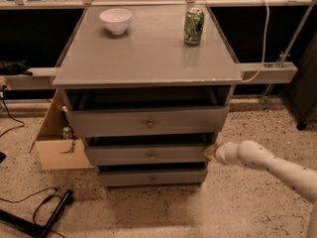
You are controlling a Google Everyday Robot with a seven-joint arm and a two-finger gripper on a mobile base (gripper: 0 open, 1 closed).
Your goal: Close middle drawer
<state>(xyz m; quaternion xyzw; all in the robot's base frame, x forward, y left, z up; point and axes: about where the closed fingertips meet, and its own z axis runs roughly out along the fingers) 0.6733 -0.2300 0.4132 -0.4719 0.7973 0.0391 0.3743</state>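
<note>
The middle drawer (124, 155) is a wide grey drawer with a low front and a small round metal knob (152, 155). It sits in the grey cabinet (143, 58) and sticks out a little, with a dark gap above its front. My gripper (212, 151), on a white arm (267, 163) reaching in from the right, is at the right end of that drawer front, touching or nearly touching it. The taller top drawer (114, 123) stands out further. The bottom drawer (124, 177) is below.
A white bowl (115, 20) and a green can (193, 26) stand on the cabinet top. An open cardboard box (57, 150) sits against the cabinet's left side. Black cables (49, 212) lie on the speckled floor at front left. A rail with a white cable (262, 73) runs behind.
</note>
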